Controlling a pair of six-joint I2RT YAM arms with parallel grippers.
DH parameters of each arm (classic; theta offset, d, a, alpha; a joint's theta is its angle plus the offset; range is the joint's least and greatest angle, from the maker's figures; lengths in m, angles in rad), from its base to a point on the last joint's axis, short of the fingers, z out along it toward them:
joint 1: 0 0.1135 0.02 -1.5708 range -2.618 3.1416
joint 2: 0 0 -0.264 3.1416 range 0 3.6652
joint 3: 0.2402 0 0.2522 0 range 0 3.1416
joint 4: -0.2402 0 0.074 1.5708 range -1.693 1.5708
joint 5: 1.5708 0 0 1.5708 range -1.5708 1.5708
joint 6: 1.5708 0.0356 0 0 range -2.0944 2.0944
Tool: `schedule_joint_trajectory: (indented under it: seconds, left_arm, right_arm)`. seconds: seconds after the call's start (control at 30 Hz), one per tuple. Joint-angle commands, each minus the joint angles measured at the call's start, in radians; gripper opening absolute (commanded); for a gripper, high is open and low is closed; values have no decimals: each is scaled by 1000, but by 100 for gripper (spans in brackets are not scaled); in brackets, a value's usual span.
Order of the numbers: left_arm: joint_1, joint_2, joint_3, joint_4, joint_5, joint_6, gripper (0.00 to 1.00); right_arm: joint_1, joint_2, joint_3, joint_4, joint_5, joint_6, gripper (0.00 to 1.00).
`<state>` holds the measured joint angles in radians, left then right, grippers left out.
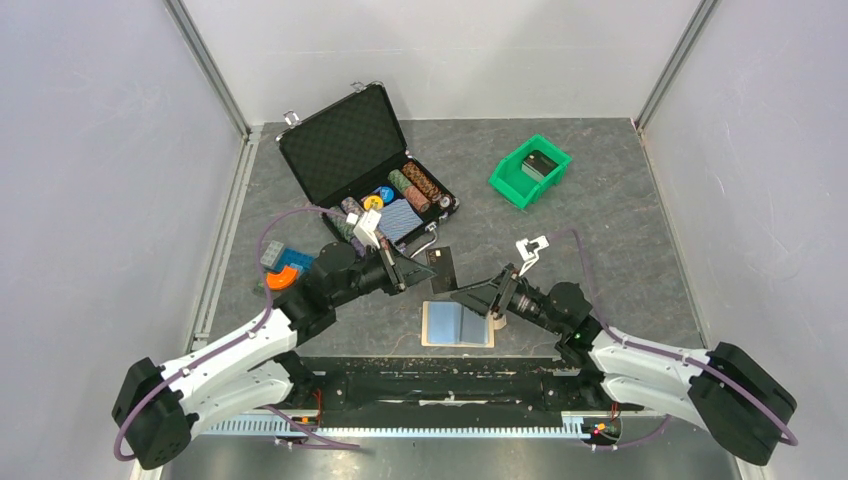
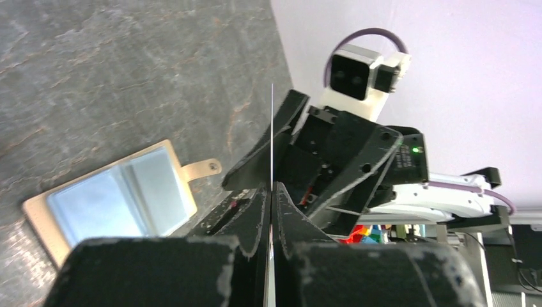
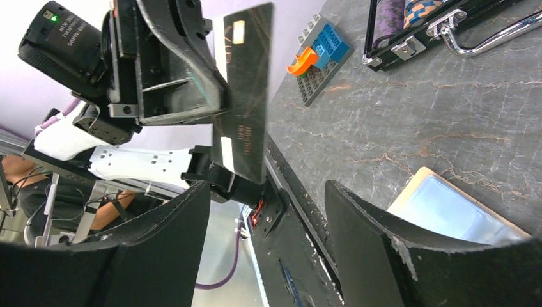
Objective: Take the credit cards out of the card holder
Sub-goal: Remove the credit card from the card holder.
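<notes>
Credit card [image 3: 246, 96]: one, pinched by left claw [image 2: 271, 195]; right claw [image 3: 267, 192] gaping; one card holder [image 1: 457, 324].

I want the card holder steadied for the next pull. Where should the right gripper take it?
Probably its small side tab, approached from the right gripper's own side. The card holder lies spread flat on the table, and the tab is the only part jutting past its edge.

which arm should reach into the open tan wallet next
Right: the right end effector is open, empty, nearest the flat tan folding wallet; the left end effector is shut on a thin dark card.
</notes>
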<state>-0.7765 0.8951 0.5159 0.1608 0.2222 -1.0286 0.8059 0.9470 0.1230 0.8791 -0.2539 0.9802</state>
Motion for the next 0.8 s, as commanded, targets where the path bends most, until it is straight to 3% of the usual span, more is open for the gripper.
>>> schedule_joint_trajectory:
  seconds: [0.0,0.33,0.4,0.47,0.53,0.6,0.77]
  left_arm:
    - [-4,-5,-16,147,56,-60,2]
    - [-4,-18,-88,232,74,-102,2]
    - [-4,-21,-94,235,77,-102,2]
    - [-4,-20,-96,233,83,-94,4]
    - [-4,-23,-89,211,88,-74,11]
    - [-4,-36,-67,142,88,-33,28]
    - [6,-81,-7,-73,58,86,56]
  right_arm:
    - [1,42,62,104,-16,30,68]
    - [0,106,112,153,15,18,48]
    - [1,121,112,173,11,23,33]
    - [-2,128,110,188,4,23,10]
    - [-15,129,109,192,-21,13,0]
    - [-53,128,117,183,-84,-9,0]
    - [-141,155,211,98,-363,-93,0]
